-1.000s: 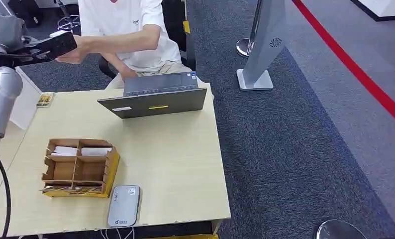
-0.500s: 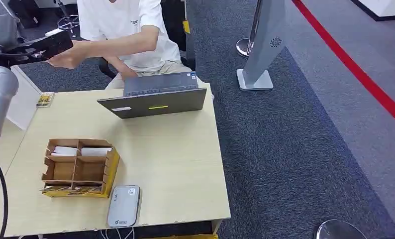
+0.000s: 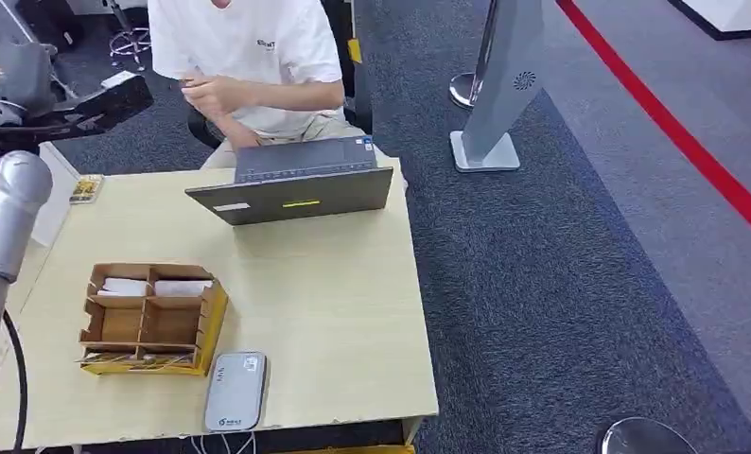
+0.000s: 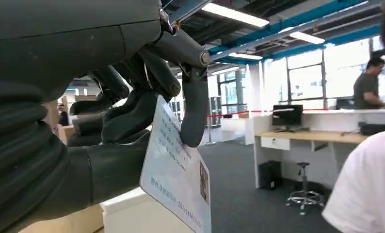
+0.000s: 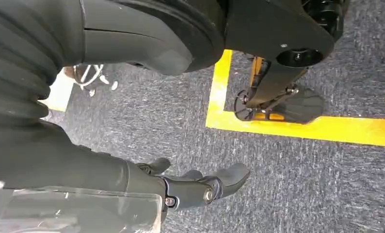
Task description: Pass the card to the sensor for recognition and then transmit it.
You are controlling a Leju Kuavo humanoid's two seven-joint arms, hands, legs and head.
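- Pale blue and printed, the card (image 4: 177, 172) is pinched between the thumb and the dark fingers (image 4: 193, 114) of the left hand (image 3: 88, 106), which is raised above and beyond the tabletop's far left corner, toward the seated person (image 3: 249, 57).
- From that height, and from how far the hand is from the reader, the pictures cannot say whether the recognition step is done, skipped or still to come. The grey sensor (image 3: 236, 391) lies at the near edge of the tabletop (image 3: 334, 312), just beside the cardboard organiser (image 3: 149, 319), with nothing on it.
- Whether taking the card to the sensor is still left before passing it on stays open too; the card is in the robot's grasp, while the person's hand (image 3: 211, 93) is drawn in close to the chest, well apart from the card.
- The right hand (image 5: 200, 187) hangs over carpet with a yellow floor line; its fingers lie loosely stretched with nothing in them.
- A laptop (image 3: 296, 184) stands at the far edge between robot and person, so the reach must pass beside it or above it.
- My estimate: the card is in hand, but how far along the task is, and whether the move to the sensor comes next, cannot be told.
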